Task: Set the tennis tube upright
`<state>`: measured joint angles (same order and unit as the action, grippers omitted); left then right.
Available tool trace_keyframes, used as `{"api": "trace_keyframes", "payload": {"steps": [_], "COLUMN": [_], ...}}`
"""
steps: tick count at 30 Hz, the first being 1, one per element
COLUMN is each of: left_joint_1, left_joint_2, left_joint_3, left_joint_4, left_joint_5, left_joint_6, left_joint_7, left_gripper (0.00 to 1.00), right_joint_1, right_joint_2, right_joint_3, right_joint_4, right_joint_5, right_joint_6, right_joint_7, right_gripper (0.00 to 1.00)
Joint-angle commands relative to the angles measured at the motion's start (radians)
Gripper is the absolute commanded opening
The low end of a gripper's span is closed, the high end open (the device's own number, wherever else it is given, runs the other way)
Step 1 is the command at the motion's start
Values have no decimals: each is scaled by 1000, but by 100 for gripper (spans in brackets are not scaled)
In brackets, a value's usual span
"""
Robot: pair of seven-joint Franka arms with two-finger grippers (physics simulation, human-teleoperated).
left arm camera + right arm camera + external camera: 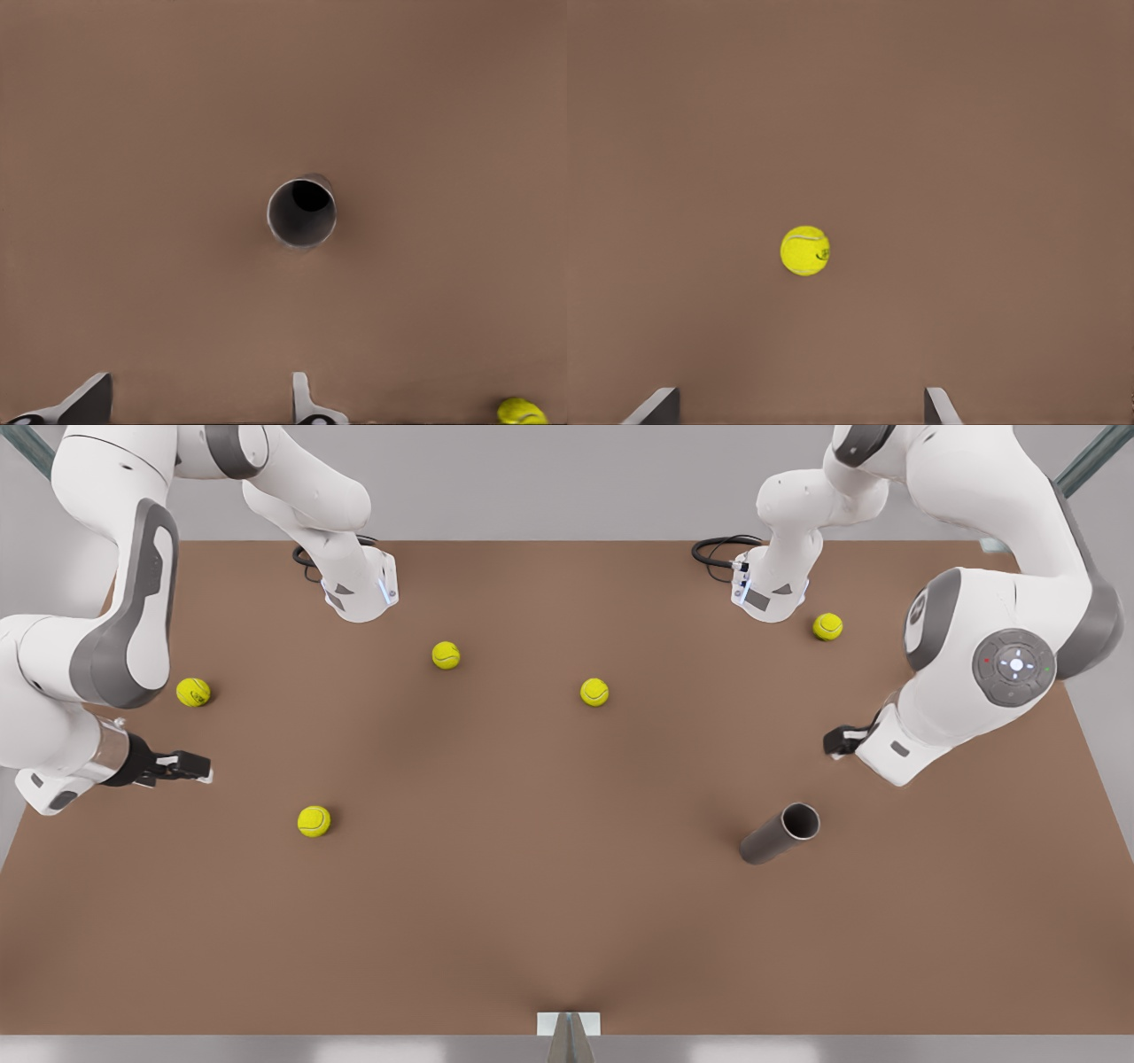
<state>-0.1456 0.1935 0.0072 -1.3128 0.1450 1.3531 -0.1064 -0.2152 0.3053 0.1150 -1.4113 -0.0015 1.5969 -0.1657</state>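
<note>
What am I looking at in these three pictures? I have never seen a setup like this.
Two white robot arms stand over a brown table. The front view comes from a fixed camera facing them; the other two come from cameras on the wrists. Five tennis balls lie scattered, and the grey tennis tube stands upright. The left gripper, on the front view's right, is open and looks into the tube's mouth. The right gripper waits open, facing a ball. Nothing is held.

Two white Franka arms reach over the table. The left gripper (831,742) hovers with fingers spread; the right gripper (205,767) hovers likewise, fingers apart.
</note>
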Motion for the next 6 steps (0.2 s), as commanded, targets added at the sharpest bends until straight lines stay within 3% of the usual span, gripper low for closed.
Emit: {"api": "trace_keyframes", "payload": {"steps": [1,2,3,6], "left_joint_1": [-19,17,17,8], "left_joint_2": [-58,-259,-318,-319], "left_joint_3": [14,-29,-30,-33], "left_joint_4": [-57,-344,-442,-442], "left_joint_5": [-117,-116,-116,-114], "left_joint_6": [24,249,316,299], "left_joint_7": [10,13,13,11], "left_gripper": [99,99,99,99], "right_joint_1": [0,-3,-1,-3], "right_joint_2": [0,-3,-3,15], "right_joint_3": [0,-1,-8,-11], "right_joint_4": [2,2,14,17], "right_joint_5": [0,0,-2,0], "right_joint_6": [0,-6,-3,5], "right_joint_7": [0,3,3,9], "right_gripper": [100,100,100,100]}}
